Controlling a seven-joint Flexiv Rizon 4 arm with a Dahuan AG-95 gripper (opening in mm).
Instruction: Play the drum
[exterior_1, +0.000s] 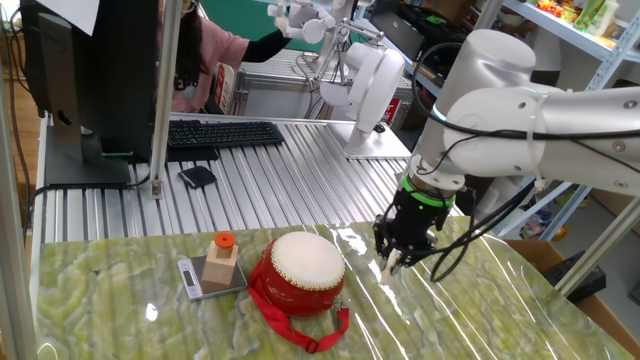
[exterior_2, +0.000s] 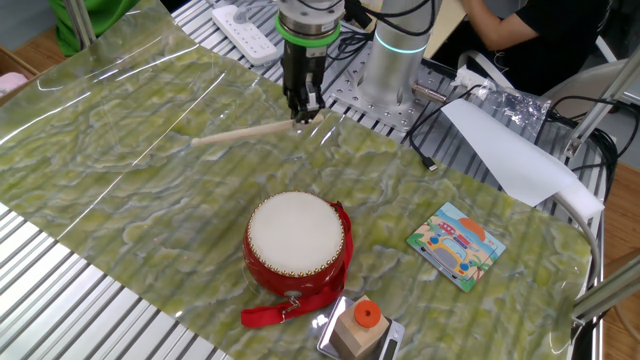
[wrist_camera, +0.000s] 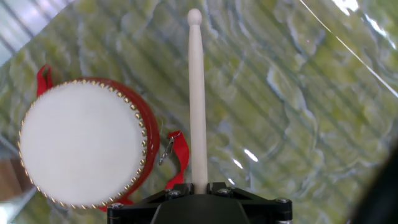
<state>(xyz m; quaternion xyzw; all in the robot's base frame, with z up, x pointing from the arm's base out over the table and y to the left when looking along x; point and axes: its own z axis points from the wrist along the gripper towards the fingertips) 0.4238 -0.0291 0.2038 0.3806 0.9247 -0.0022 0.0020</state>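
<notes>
The drum (exterior_1: 304, 272) (exterior_2: 296, 243) (wrist_camera: 79, 142) is small and round, with a glossy red body, a cream-white skin and a red strap (exterior_2: 285, 312). It stands on the green marbled mat. My gripper (exterior_1: 392, 263) (exterior_2: 303, 114) (wrist_camera: 199, 186) is shut on the butt of a pale wooden drumstick (wrist_camera: 197, 93) (exterior_2: 243, 133). The stick points away from the fingers and lies level above the mat, beside the drum and not touching it. In the hand view the drum sits left of the stick.
A wooden block with an orange cap (exterior_1: 222, 260) (exterior_2: 361, 326) stands on a small scale next to the drum. A picture card (exterior_2: 456, 244) lies on the mat. A keyboard (exterior_1: 223, 134), a monitor (exterior_1: 90, 70), a second robot base (exterior_1: 372, 100) and a person are behind.
</notes>
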